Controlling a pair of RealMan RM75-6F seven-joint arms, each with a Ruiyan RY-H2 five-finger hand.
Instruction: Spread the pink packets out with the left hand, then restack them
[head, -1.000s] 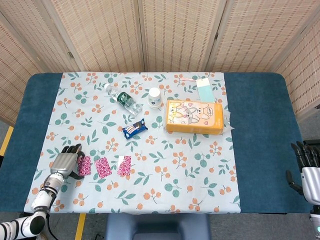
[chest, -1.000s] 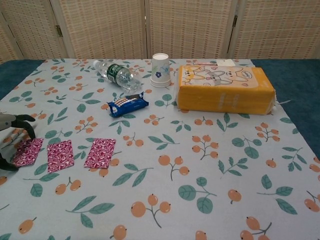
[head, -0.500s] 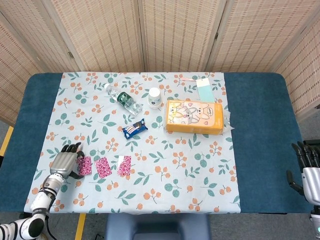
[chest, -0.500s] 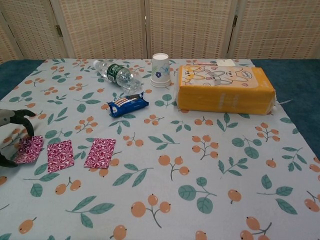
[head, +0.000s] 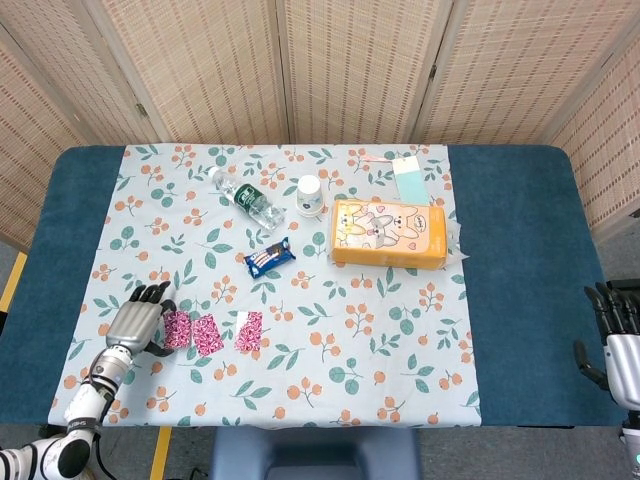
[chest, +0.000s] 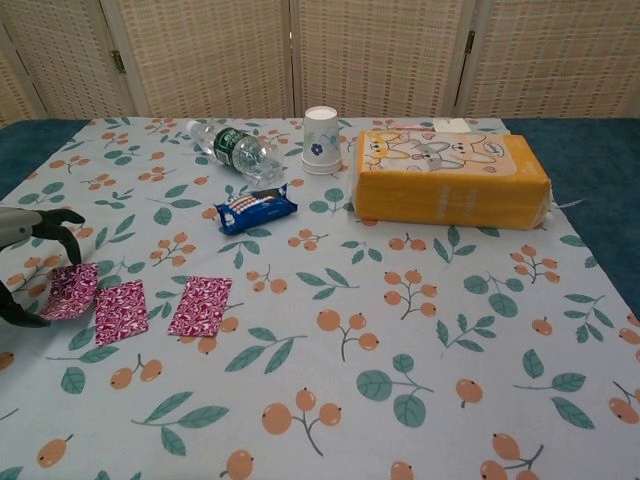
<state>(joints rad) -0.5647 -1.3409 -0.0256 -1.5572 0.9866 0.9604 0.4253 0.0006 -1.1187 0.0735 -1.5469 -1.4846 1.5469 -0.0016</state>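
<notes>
Three pink patterned packets lie in a row near the table's front left. My left hand (head: 135, 320) (chest: 30, 262) grips the leftmost pink packet (head: 177, 329) (chest: 70, 291) between thumb and fingers, tilted up off the cloth and nearly touching the middle packet (head: 207, 335) (chest: 121, 312). The third packet (head: 249, 330) (chest: 200, 305) lies flat a little further right. My right hand (head: 612, 340) hangs beyond the table's right edge, its fingers apart and holding nothing; the chest view does not show it.
Behind the packets lie a blue snack wrapper (chest: 256, 208), a plastic bottle (chest: 232, 148) on its side, a paper cup (chest: 320, 140) and a large orange pack (chest: 450, 178). The floral cloth (chest: 400, 330) covers the table's middle.
My left hand has closed on the leftmost packet, raised its edge and carried it right, closing the gap to the middle packet. The right hand has stayed still.
</notes>
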